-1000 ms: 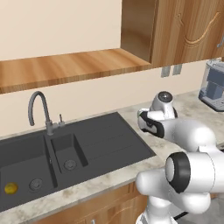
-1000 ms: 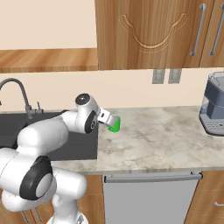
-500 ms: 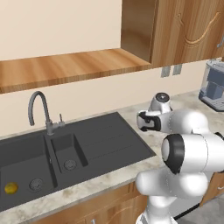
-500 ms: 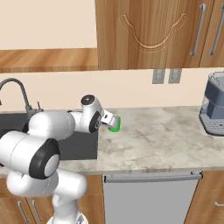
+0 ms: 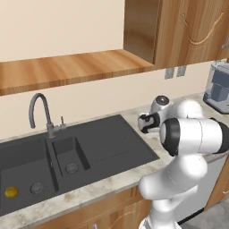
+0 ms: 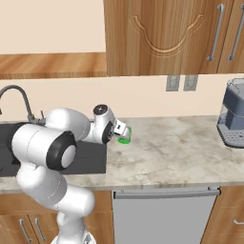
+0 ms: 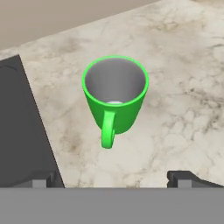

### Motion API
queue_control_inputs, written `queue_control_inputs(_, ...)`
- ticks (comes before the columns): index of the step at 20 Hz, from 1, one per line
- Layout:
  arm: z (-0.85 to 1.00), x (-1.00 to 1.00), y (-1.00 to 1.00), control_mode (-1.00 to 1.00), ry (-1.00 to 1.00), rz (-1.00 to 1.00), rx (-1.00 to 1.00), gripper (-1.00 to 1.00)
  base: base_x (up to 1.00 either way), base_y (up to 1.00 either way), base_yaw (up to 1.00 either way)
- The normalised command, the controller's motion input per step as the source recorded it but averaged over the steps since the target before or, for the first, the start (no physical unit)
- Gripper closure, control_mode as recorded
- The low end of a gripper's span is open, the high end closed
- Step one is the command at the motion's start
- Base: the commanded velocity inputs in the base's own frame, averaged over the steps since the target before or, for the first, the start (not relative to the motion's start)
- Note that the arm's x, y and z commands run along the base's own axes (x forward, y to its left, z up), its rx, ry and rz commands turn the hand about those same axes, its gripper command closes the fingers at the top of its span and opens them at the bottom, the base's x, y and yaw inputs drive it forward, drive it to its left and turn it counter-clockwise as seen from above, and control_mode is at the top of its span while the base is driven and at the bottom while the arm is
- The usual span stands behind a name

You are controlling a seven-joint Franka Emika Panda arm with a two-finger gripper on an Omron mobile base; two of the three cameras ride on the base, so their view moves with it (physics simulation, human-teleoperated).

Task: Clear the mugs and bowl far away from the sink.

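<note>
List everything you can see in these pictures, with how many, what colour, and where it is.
green mug: one, bright green with grey inside, upright on the counter just right of the sink, handle toward the hand camera
sink: one, dark grey, double basin with drainboard
tap: one, grey gooseneck, behind the sink
yellow thing: one, small, in the left basin
counter: one, beige marble
coffee machine: one, grey, counter's right end
wall sockets: two, grey
cabinets: wood, above
gripper: one, dark fingertips, open, short of the mug

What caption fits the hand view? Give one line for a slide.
Open fingers frame an upright green mug on the marble counter, beside the sink's edge.
</note>
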Motion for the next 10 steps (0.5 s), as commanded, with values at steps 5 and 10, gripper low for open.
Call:
queue_control_inputs(5, -0.24, 0.37, -0.12, -1.00, 0.00, 0.00, 0.00, -1.00, 0.00, 0.00, 0.00)
queue_control_inputs(10, -0.24, 0.38, -0.11, -1.00, 0.00, 0.00, 0.00, -1.00, 0.00, 0.00, 0.00)
